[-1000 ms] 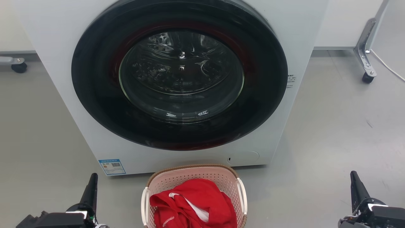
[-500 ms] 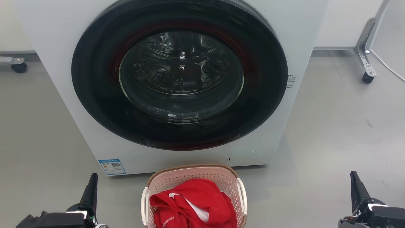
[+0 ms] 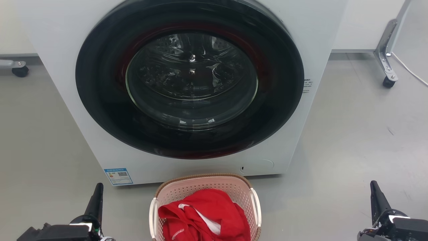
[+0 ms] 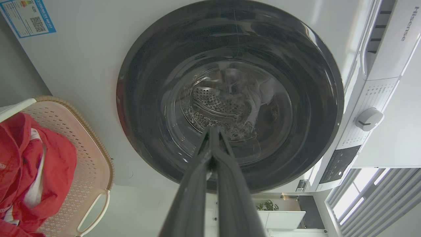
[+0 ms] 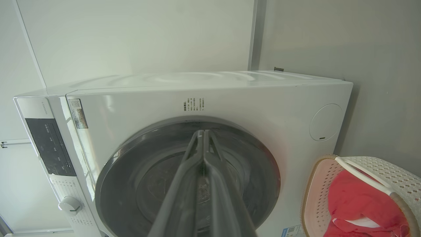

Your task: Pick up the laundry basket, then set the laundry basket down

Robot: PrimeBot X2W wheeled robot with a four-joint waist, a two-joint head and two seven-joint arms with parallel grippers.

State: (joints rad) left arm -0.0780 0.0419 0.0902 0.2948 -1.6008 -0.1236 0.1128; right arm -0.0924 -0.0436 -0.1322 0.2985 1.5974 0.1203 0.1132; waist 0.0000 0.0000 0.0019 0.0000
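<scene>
The laundry basket [image 3: 200, 188], pale pink-cream with a brown woven-look rim and white side handles, stands on the floor at the bottom centre, just in front of the washing machine. A red garment [image 3: 207, 214] lies inside it. The basket [image 4: 88, 158] sits at the left edge of the left wrist view, and the basket [image 5: 320, 194] shows at the lower right of the right wrist view. My left gripper [image 3: 97, 190] is well left of the basket, shut and empty. Far to the basket's right, my right gripper [image 3: 374, 189] is shut too, holding nothing.
A white washing machine [image 3: 321, 50] with a big dark round door [image 3: 190, 77], closed, rises directly behind the basket. A wheeled metal frame leg [image 3: 386, 57] stands at the right, another caster [image 3: 20, 70] at the left. Grey floor [image 3: 351, 140] lies on both sides.
</scene>
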